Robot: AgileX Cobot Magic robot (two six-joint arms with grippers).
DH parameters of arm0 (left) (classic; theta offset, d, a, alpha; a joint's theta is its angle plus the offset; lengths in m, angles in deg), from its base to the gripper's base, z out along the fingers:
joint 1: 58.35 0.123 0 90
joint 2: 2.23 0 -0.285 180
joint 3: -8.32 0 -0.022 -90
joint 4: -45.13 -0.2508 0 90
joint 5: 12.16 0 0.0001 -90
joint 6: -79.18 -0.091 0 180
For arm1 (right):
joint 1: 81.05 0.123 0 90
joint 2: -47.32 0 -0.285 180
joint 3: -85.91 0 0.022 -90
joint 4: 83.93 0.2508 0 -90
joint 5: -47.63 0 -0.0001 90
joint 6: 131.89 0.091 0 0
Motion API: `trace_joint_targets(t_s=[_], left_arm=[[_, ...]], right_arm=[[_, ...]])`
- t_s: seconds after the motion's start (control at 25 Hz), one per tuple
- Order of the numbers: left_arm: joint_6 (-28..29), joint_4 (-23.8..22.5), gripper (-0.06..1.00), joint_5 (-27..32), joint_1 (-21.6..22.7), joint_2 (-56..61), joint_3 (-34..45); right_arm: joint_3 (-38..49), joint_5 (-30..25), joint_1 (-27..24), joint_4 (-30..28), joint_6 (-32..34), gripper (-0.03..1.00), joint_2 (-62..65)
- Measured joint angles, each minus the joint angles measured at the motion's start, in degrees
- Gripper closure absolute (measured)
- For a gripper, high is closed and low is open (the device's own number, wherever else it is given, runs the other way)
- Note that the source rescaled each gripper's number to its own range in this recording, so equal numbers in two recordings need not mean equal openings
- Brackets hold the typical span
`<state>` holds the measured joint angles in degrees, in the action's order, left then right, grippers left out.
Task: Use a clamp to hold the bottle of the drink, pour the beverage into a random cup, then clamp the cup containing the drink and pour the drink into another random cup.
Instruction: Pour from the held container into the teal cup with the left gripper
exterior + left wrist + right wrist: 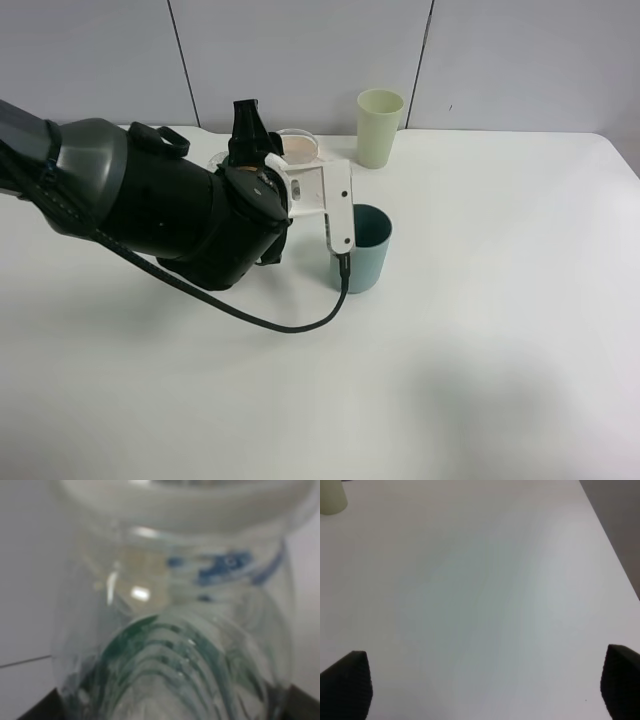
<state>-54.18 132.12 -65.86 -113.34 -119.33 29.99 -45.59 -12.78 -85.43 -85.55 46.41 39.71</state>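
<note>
Bottle filled the left wrist view, clear and ridged, with its green label showing through the plastic. The left gripper was closed tight on it, dark fingers at either side. A blurred blue patch under a white band showed beyond the bottle; what it belonged to I could not tell. From the high camera the left arm hid most of the bottle, at the back of the table. The teal cup stood upright just beside the arm's wrist, partly covered by it; whether it held liquid could not be seen. A pale cup stood upright farther back, apart from both. The right gripper hung over bare table with its jaws wide apart and nothing between them.
</note>
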Motion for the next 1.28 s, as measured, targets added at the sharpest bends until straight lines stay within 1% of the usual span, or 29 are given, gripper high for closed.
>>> trace_joint_targets(t_s=[0.24, 0.56, 0.84, 0.96, 1.16, 1.28], left_arm=[[-4.4, -0.1, 0.91, -0.9, 0.0, 0.0, 0.0], [-9.7, -3.6, 0.91, -3.6, 0.0, 0.0, 0.0], [-10.3, -4.8, 0.91, -4.0, 0.0, 0.0, 0.0], [-10.6, -6.0, 0.91, -4.8, 0.0, 0.0, 0.0], [-13.3, -6.7, 0.91, -5.8, 0.0, 0.0, 0.0], [-13.9, -7.5, 0.91, -6.1, 0.0, 0.0, 0.0]], right_arm=[[0.0, 0.0, 0.0, 0.0, 0.0, 0.27, 0.0], [0.0, 0.0, 0.0, 0.0, 0.0, 0.27, 0.0], [0.0, 0.0, 0.0, 0.0, 0.0, 0.27, 0.0], [0.0, 0.0, 0.0, 0.0, 0.0, 0.27, 0.0], [0.0, 0.0, 0.0, 0.0, 0.0, 0.27, 0.0], [0.0, 0.0, 0.0, 0.0, 0.0, 0.27, 0.0]])
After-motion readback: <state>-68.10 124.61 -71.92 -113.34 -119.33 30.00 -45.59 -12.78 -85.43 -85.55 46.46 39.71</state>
